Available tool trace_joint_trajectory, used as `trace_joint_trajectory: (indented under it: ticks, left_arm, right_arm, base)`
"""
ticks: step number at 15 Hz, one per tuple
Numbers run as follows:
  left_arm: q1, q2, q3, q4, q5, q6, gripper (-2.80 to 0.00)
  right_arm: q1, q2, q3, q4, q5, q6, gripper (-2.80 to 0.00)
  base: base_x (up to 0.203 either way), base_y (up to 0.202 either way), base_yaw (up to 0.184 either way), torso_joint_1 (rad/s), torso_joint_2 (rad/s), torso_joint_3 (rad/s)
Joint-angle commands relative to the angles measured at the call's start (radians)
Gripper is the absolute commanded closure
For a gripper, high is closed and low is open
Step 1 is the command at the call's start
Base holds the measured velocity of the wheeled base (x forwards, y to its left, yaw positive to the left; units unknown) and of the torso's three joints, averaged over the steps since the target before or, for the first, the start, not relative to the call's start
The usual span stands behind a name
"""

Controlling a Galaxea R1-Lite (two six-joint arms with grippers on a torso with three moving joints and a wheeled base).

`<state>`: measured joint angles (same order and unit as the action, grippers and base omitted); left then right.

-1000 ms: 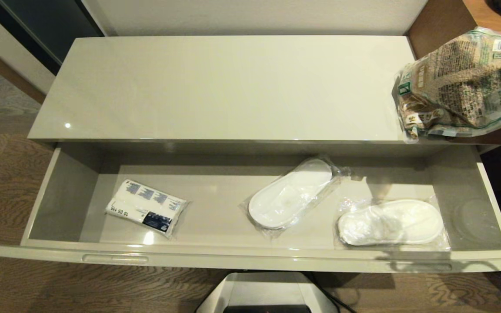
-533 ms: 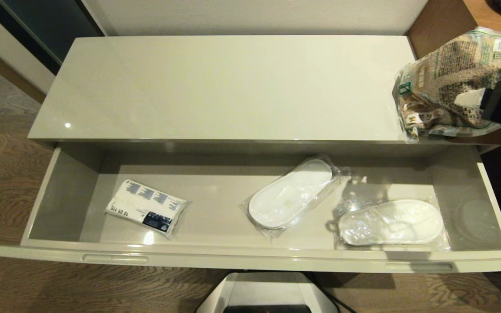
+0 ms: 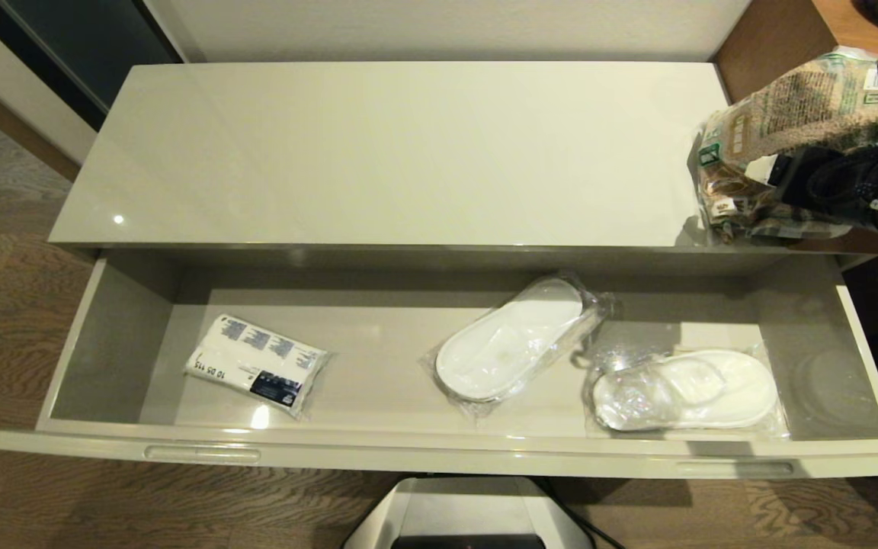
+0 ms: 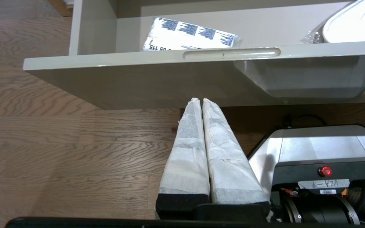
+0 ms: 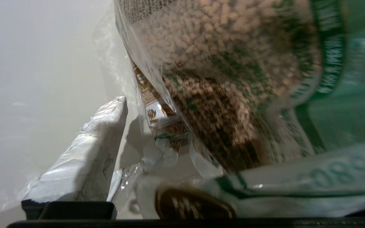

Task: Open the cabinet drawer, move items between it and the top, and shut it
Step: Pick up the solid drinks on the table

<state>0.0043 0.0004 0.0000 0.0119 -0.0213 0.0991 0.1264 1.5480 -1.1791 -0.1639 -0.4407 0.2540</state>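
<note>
The cabinet drawer [image 3: 439, 457] stands pulled fully out. The small white packet [image 3: 256, 366] lies flat in its left part; it also shows over the drawer front in the left wrist view [image 4: 188, 34]. The large clear bag [image 3: 789, 122] with green print and brown contents rests on the right end of the top [image 3: 378, 152], leaning on brown furniture. My right gripper [image 3: 773, 169] is open against the bag's lower edge. One wrapped finger [image 5: 84, 158] shows beside the bag [image 5: 233, 79]; the other is hidden behind it. My left gripper [image 4: 200, 100] is shut and empty, low before the drawer front [image 4: 138, 79].
Two white slippers in clear wrap [image 3: 511, 347] [image 3: 687, 389] lie in the drawer's middle and right. Brown wooden furniture [image 3: 770, 34] borders the cabinet's right end. The robot's base [image 3: 469, 511] stands under the drawer front, on the wood floor [image 4: 59, 152].
My right arm came in from the right edge and reached the bag's lower part. The bag's lower side is now pressed in and partly covered by the arm.
</note>
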Motion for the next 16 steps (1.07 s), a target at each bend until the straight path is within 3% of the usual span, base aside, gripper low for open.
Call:
trace_joint_trajectory:
  ticks: [1,7,8,16]
  left_arm:
    - [0.0,0.0,0.0,0.0,0.0,0.001,0.0]
    - [0.0,0.0,0.0,0.0,0.0,0.001,0.0]
    - [0.0,0.0,0.0,0.0,0.0,0.001,0.0]
    - [0.0,0.0,0.0,0.0,0.0,0.001,0.0]
  right_arm:
    - [-0.016,0.04,0.003,-0.014,-0.006,0.001,-2.8]
    - [-0.088,0.07,-0.016,-0.042,0.007,-0.001,-2.8]
    - [-0.092,0.08,-0.019,-0.062,0.004,-0.004,0.0]
    - [-0.108,0.062,-0.029,-0.048,0.011,-0.015,0.0]
  base:
    - [0.0,0.0,0.0,0.0,0.0,0.0]
    - [0.0,0.0,0.0,0.0,0.0,0.0]
    - [0.0,0.0,0.0,0.0,0.0,0.0]
    - [0.0,0.0,0.0,0.0,0.0,0.0]
